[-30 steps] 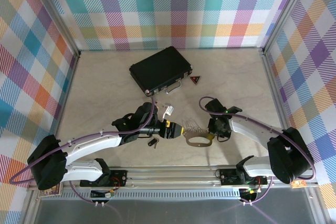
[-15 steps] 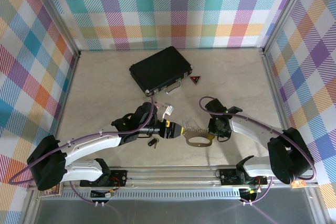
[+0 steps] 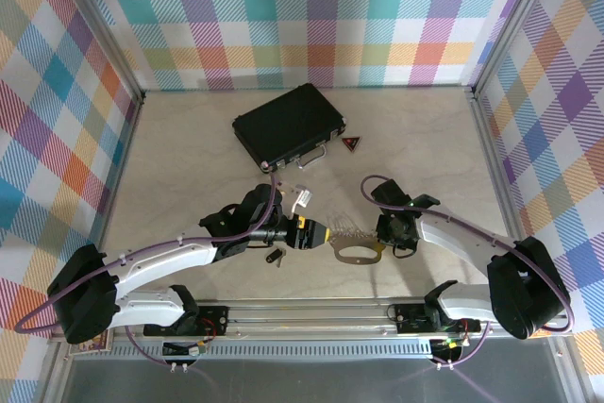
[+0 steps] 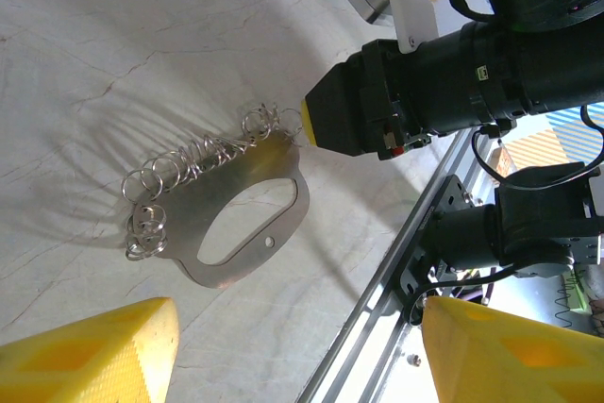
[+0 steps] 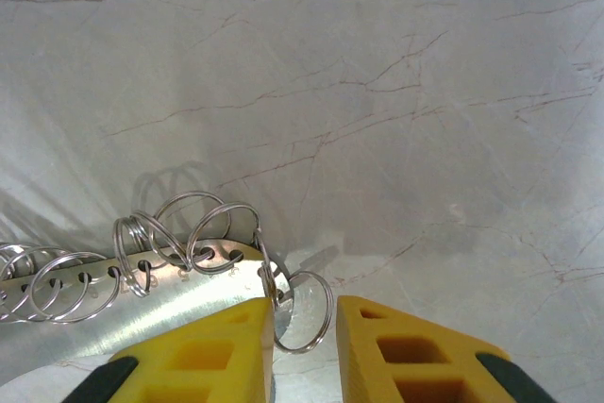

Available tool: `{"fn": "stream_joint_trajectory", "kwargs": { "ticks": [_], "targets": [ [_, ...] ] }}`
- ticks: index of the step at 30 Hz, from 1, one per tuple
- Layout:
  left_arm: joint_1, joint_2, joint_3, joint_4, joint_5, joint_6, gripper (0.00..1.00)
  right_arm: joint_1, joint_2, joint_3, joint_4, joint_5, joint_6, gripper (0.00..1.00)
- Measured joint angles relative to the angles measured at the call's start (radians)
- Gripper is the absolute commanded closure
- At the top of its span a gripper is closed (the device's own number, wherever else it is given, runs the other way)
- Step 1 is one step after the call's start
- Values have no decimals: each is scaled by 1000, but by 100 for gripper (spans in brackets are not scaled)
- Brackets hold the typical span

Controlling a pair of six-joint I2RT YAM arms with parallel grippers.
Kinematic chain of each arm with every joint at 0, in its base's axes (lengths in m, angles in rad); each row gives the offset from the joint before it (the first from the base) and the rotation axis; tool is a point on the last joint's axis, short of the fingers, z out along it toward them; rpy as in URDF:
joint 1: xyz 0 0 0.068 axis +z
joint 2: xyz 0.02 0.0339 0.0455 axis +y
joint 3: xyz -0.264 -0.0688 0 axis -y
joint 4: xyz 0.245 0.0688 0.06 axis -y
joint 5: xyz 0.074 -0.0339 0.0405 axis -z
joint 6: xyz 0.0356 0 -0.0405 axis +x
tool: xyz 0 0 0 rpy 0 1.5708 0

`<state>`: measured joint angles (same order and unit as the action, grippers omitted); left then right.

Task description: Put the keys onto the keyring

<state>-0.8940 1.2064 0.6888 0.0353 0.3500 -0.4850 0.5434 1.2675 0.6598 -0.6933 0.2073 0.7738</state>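
Where both arms stretch low across the pale marbled surface (image 3: 189, 158), they meet nose to nose near its front middle. The left arm runs in from the near left with its wrist level, and the right arm bends in from the near right. The left pincer (image 3: 324, 236) stands wide open, its yellow fingers (image 4: 94, 351) far apart with nothing between them. The right pincer (image 3: 380, 246) has its fingers drawn to a narrow gap; one small split ring (image 5: 304, 313) lies in that gap, and I cannot tell whether it is pinched. A small white label (image 4: 482, 71) on the right pincer's black body is too fine to read. Flat between the two pincers lies the keyring (image 4: 222, 176), its row of rings along the far edge. One end touches the right pincer's yellow tip; the other lies just ahead of the left pincer. A dark-headed key (image 3: 276, 258) lies beside the left wrist, apart from the keyring.
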Motion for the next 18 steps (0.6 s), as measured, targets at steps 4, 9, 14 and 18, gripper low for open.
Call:
{"fn": "stream_joint_trajectory", "kwargs": {
  "ticks": [4, 9, 14, 18],
  "targets": [
    [0, -8, 0, 1, -2, 0, 31, 0, -13, -14, 4, -13, 19, 56],
    [0, -12, 0, 0, -2, 0, 31, 0, -83, -47, 10, -36, 71, 54],
    [0, -15, 0, -4, -2, 5, 31, -12, -183, -96, 26, -65, 150, 61],
    [0, -24, 0, -8, -2, 8, 31, -61, -269, -144, 37, -94, 206, 64]
  ]
}}
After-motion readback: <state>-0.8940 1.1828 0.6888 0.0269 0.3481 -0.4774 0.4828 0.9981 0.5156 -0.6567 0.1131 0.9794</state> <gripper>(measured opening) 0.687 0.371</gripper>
